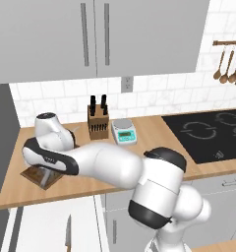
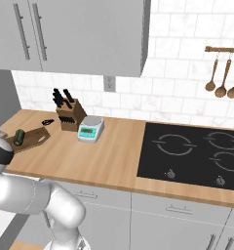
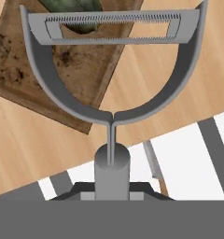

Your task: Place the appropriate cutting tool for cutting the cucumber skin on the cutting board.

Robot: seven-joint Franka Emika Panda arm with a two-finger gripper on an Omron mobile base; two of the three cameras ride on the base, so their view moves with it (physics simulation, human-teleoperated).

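My gripper [image 3: 112, 190] is shut on the straight handle of the grey metal cutting tool [image 3: 111, 88], a peeler. Its rounded loop head points away from the hand. The head hangs above the near corner of the dark brown cutting board [image 3: 62, 70] and the bare counter beside it. The stubby dark green cucumber [image 3: 74, 11] lies on the board, just past the peeler's blade. The right base view shows the board [image 2: 35, 139] at the counter's left end with the cucumber [image 2: 20, 137] on it. In the left base view my arm covers most of the board [image 1: 37, 177].
A knife block [image 2: 70, 114] and a small scale [image 2: 90, 129] stand behind the board, with black scissors [image 2: 48, 122] near the block. The cooktop [image 2: 197, 156] fills the right. The counter's front edge runs close by the board, and a knife [image 1: 68, 231] lies on a white surface below it.
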